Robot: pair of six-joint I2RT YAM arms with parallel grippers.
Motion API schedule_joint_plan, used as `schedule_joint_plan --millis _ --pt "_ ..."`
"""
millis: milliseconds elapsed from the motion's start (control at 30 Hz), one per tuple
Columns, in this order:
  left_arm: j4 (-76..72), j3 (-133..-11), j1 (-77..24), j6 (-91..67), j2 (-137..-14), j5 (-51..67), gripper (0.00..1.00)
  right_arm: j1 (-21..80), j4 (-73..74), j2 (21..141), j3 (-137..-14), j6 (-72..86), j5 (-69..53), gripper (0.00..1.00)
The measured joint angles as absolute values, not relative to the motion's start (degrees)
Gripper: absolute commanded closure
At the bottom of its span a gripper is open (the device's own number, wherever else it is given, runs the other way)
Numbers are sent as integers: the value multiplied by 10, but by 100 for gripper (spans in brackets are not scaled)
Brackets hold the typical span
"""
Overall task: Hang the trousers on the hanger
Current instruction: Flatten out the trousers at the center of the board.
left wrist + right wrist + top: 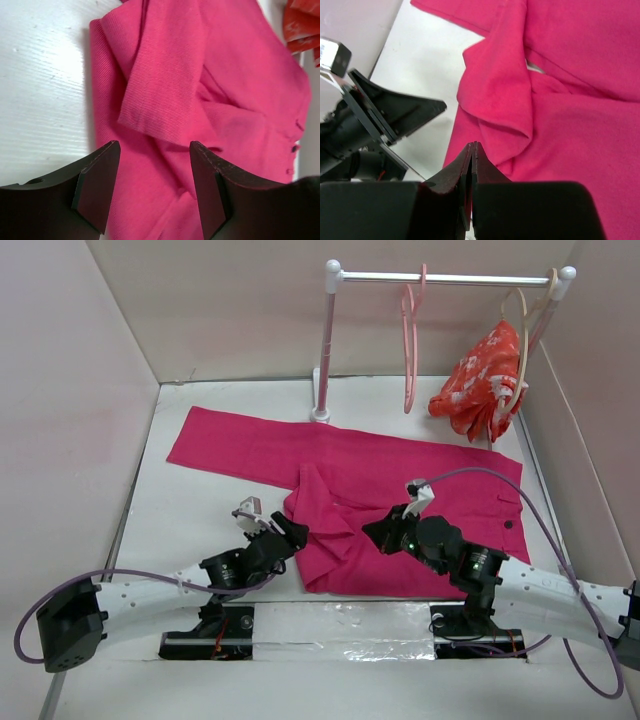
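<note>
The magenta trousers (400,470) lie flat on the white table, one leg running to the far left and a fold bunched up near the middle front. The salmon-pink hanger (409,340) hangs empty on the rail at the back. My left gripper (293,532) is open at the left edge of the folded cloth; in the left wrist view (155,155) the trousers (200,75) lie between and beyond its fingers. My right gripper (373,532) is shut well above the trousers (570,100), fingertips (470,150) pressed together with no cloth seen between them.
A white rail (440,278) on a pink-and-white post (324,350) stands at the back. A beige hanger (522,330) at its right end carries a red-orange floral garment (480,380). Walls enclose the table on the left, back and right. The left gripper's finger (405,112) shows close to my right gripper.
</note>
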State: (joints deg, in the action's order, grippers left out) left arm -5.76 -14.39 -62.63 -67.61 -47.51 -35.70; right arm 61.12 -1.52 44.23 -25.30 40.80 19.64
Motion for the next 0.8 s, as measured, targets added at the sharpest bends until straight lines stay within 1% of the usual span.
schedule_joint_plan --millis 200,367,567,800 --pt "-112 -138 -626 -700 -507 -364 49 623 -5 447 -243 410 189 95" --pt "-108 -143 -626 -717 -545 -369 50 632 -4 453 -243 413 183 95" --pt "-106 -158 -616 -742 -572 -367 49 643 -4 447 -242 419 178 95" --pt "-165 -154 -596 -754 -586 -360 50 652 -4 446 -228 429 177 95"
